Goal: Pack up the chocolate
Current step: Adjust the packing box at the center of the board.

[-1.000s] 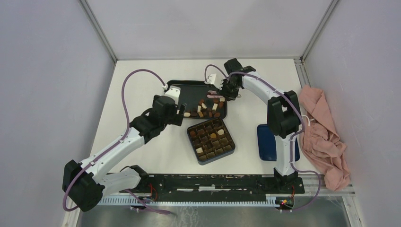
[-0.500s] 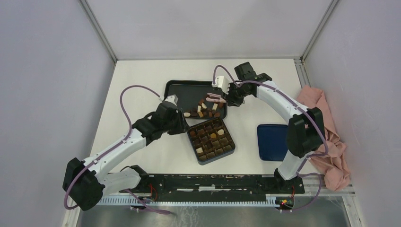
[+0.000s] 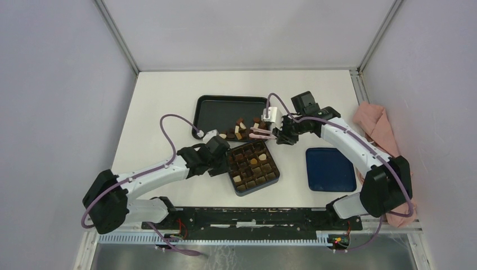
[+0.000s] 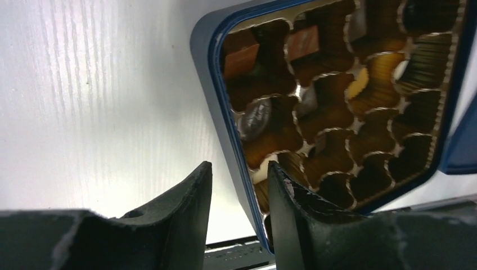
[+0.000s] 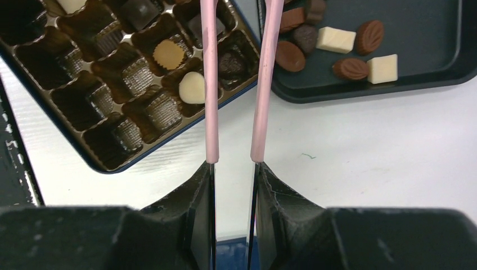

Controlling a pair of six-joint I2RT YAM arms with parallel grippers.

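Both arms have moved nearer since the earlier frame. The left gripper [image 4: 239,169] has left the tray [image 3: 225,109] and now sits at the box [image 4: 203,62]. The right gripper [image 5: 233,167] has drawn back from the tray's far right corner toward the box.

Left gripper: jaws partly spread, one finger outside the box's left wall and one over the compartments. Bare table [image 3: 163,112] shows between the outer finger and the wall. Whether the jaws press the wall cannot be told.

Box: lies on the table in front of the tray, turned at an angle. Some compartments hold chocolate [image 5: 192,88] (brown, dark and cream pieces); others are empty.

Lid [image 3: 330,169]: flat on the table to the right of the box, apart from it.

Right gripper: clamped on the rear of the tweezers [image 5: 210,84], whose two arms stand apart and reach over the box's far corner. The tips are outside the wrist view, so whether they carry a piece cannot be told.

Tray: loose chocolate is bunched in its near right corner, just beyond the box.

Cloth [image 3: 382,126]: crumpled at the table's right edge
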